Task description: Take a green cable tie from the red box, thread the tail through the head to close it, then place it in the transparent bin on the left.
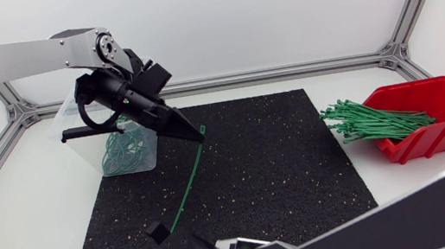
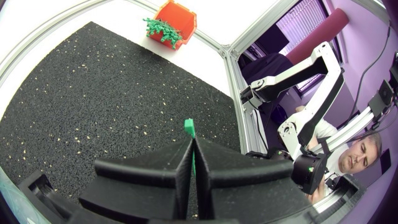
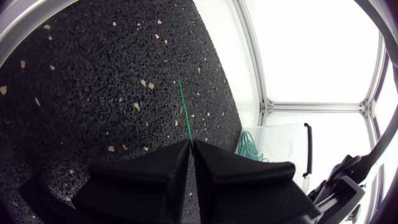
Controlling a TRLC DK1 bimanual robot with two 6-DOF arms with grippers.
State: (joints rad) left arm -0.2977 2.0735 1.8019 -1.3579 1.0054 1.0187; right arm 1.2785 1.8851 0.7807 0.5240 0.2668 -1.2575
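At the far left of the counter, the transparent bin is sitting at the back left corner of the black mat, and a tangle of closed green loops is lying inside it. The left arm is coming in from the left edge above the bin, and the left jaws are pointing down and to the right, just past the bin. They are pressing together and gripping one end of a green cable tie. In the left wrist view the tie's blunt green end is sticking out just ahead of the shut tips. From there the tie is arching in a long curve over the mat toward the counter's near edge. There the right arm, entering from the right and reaching past the middle, is holding the other end. The right jaws are clamping the tie, with a short bit poking out beyond them. In the right wrist view the tie is running straight ahead from between the shut tips. At the far right, the red box is resting on the counter beside the mat, and a bundle of loose green ties is spilling out of its open front.
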